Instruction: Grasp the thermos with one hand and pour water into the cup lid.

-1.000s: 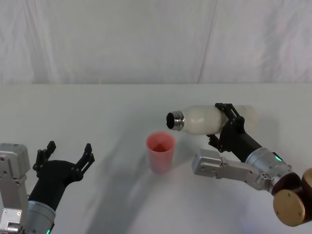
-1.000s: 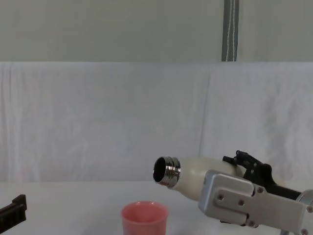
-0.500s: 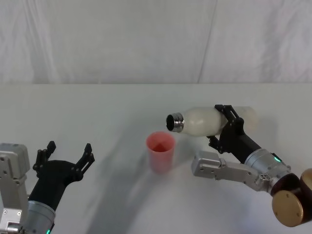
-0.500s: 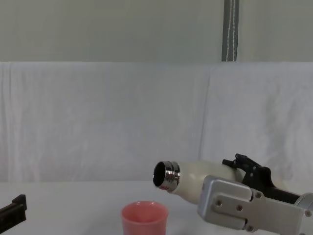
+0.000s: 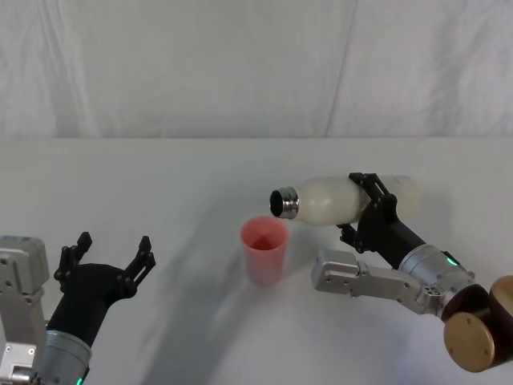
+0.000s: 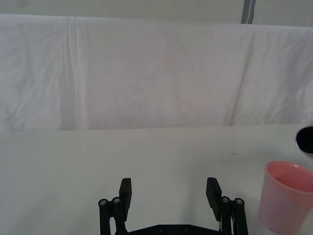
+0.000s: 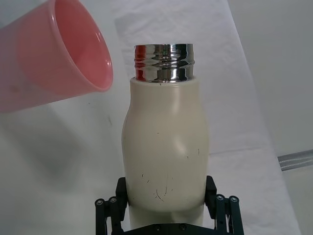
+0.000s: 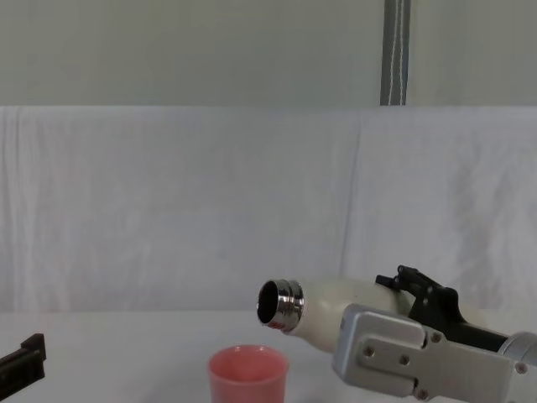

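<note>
The cream-white thermos (image 5: 341,198) lies tipped on its side in the air, held around its body by my right gripper (image 5: 370,200), which is shut on it. Its steel neck (image 5: 285,203) points left and hovers just above and right of the pink cup lid (image 5: 264,249), which stands upright on the table. In the chest view the thermos (image 8: 327,304) mouth sits a little above the cup lid (image 8: 247,374). The right wrist view shows the thermos (image 7: 164,147) between black fingers (image 7: 111,205), with the cup lid (image 7: 54,54) beyond the neck. My left gripper (image 5: 112,255) rests open at the near left, well away from both.
A white cloth hangs as a backdrop behind the table. The left wrist view shows the open left gripper (image 6: 169,195) over bare table, with the cup lid (image 6: 286,203) off to one side. A grey pole (image 8: 395,52) stands behind the backdrop.
The right gripper has lowered the thermos and shifted it slightly left, bringing the steel neck closer to the cup lid's rim. The left arm has stayed still.
</note>
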You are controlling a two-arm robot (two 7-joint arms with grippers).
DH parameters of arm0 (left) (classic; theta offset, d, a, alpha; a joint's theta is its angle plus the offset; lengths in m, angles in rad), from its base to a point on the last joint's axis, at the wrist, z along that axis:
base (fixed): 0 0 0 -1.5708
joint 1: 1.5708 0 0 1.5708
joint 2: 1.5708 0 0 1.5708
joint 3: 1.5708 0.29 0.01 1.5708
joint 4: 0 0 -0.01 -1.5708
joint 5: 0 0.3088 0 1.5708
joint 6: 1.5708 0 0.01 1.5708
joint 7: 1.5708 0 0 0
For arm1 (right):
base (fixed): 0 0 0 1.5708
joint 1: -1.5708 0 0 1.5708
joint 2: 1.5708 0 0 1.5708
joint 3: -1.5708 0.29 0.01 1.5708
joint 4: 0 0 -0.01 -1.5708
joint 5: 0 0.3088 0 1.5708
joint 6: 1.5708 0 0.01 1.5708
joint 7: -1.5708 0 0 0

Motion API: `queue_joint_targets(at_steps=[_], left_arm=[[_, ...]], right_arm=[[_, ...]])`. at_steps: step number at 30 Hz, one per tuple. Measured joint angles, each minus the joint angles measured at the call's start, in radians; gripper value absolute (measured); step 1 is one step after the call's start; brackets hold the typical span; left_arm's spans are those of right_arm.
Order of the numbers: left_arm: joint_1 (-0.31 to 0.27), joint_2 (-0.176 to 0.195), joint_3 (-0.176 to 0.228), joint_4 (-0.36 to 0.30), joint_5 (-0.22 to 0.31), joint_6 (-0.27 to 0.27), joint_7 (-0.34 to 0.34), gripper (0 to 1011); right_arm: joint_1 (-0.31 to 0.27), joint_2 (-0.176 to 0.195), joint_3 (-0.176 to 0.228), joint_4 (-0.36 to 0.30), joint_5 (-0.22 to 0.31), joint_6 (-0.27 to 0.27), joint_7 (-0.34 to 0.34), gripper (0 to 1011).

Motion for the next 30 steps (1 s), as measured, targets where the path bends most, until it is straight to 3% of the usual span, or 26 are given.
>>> queue_joint_targets(at_steps=[30], left_arm=[[0.0,0.0,0.0,0.0,0.0,0.0,0.0,1001]], right_arm=[[0.026,0.015,-0.03,0.006,-0.055,0.013,-0.008,950]])
